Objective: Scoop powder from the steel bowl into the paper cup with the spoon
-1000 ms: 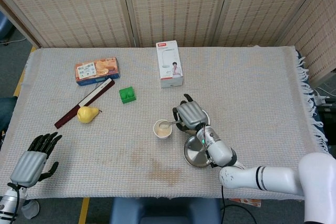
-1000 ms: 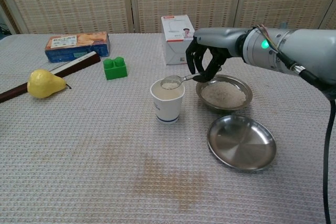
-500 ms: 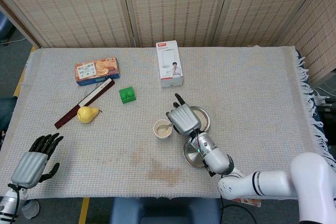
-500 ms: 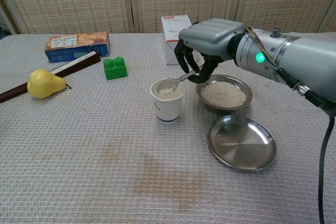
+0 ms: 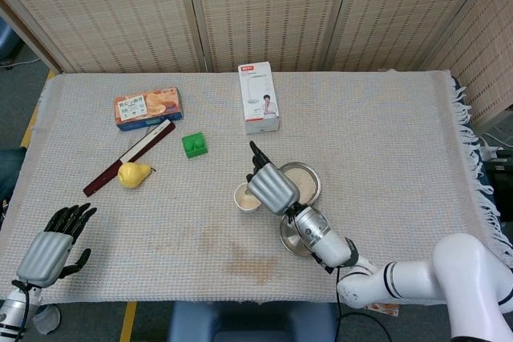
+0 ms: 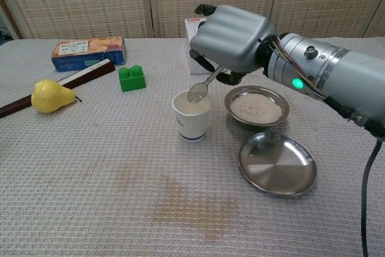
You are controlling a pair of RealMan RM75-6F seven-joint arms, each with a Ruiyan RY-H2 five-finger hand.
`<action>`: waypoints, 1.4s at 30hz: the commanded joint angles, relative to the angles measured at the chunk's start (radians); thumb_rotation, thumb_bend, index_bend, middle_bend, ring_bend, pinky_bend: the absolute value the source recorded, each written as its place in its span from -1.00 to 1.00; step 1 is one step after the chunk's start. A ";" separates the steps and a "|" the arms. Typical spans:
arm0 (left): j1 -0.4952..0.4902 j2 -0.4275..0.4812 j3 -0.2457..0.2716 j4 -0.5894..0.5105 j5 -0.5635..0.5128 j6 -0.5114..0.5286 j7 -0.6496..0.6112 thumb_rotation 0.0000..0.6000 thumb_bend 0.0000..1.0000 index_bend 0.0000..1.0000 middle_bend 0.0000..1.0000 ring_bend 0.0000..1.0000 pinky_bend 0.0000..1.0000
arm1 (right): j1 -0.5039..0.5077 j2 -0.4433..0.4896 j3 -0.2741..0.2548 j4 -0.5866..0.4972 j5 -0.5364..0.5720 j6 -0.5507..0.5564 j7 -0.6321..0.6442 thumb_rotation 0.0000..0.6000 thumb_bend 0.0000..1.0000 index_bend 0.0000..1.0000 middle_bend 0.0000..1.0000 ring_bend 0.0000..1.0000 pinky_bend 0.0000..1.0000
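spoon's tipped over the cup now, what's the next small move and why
Probably swing the right hand back toward the steel bowl for another scoop. The spoon it holds is tilted bowl-down just above the paper cup, so its load looks tipped out, and the steel bowl beside the cup holds plenty of powder. No powder can be seen clinging to the spoon.
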 commanded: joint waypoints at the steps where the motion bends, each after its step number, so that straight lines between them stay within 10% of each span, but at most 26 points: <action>1: 0.000 0.001 0.000 -0.001 0.001 0.001 0.000 1.00 -0.16 -1.00 -1.00 -1.00 -0.85 | -0.003 -0.020 -0.049 0.093 -0.155 0.051 -0.065 1.00 -0.31 0.93 0.22 -0.48 -0.92; 15: 0.005 0.004 0.003 -0.007 0.009 0.013 0.001 1.00 -0.16 -1.00 -1.00 -1.00 -0.85 | -0.114 -0.003 0.046 0.046 -0.135 0.066 0.149 1.00 -0.31 0.93 0.22 -0.48 -0.92; 24: 0.005 0.002 0.003 -0.010 0.006 0.009 0.010 1.00 -0.16 -1.00 -1.00 -1.00 -0.85 | -0.279 0.153 0.124 -0.164 0.139 -0.073 0.613 1.00 -0.31 0.93 0.22 -0.48 -0.92; 32: 0.013 -0.003 0.005 -0.026 0.018 0.027 0.043 1.00 -0.16 -1.00 -1.00 -1.00 -0.85 | -0.356 0.260 0.045 -0.202 0.076 -0.177 0.785 1.00 -0.31 0.93 0.22 -0.48 -0.96; 42: 0.008 -0.008 0.003 -0.032 -0.003 0.003 0.070 1.00 -0.16 -1.00 -1.00 -1.00 -0.84 | -0.410 0.152 0.007 -0.092 -0.033 -0.164 0.861 1.00 -0.31 0.87 0.22 -0.48 -0.96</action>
